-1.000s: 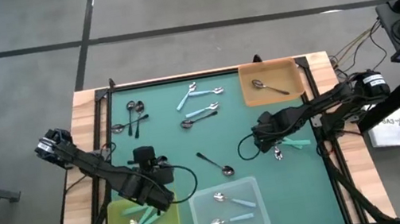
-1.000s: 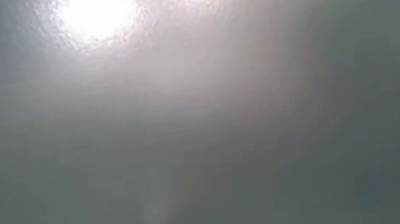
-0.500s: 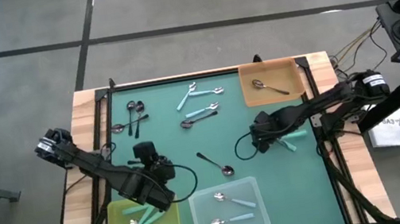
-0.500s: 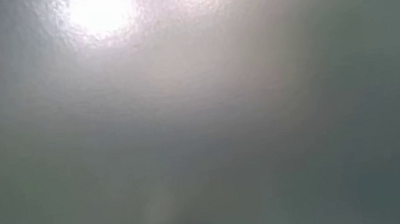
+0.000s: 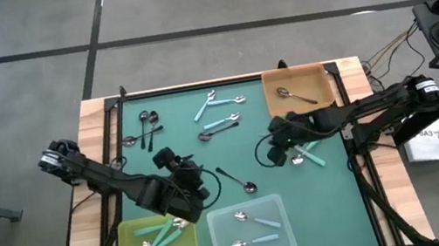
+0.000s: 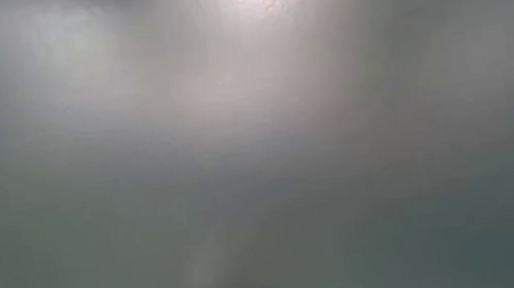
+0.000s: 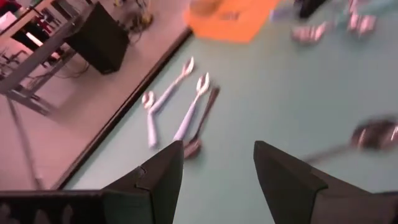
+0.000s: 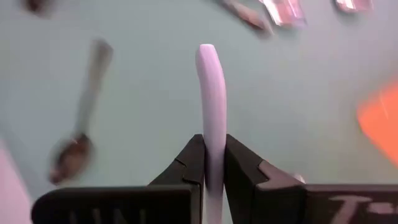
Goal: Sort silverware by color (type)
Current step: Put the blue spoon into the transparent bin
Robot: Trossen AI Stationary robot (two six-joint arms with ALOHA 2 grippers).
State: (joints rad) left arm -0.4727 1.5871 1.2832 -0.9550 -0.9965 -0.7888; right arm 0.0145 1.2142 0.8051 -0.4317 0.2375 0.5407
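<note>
Teal-handled spoon clamped in right gripper; no legible writing.

Two trays side by side at the mat's near edge, third tray in far right corner

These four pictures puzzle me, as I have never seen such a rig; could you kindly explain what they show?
Two dark robot arms work at a green table, sorting small spoons by handle colour. The overhead picture shows everything: a yellow tray, a clear tray and an orange tray, each holding spoons, with more loose on the table. The grey picture, taken from table height, shows nothing usable. The last two come from cameras on each wrist. The left hand is open and empty. The right hand is shut on a light spoon handle.
</note>
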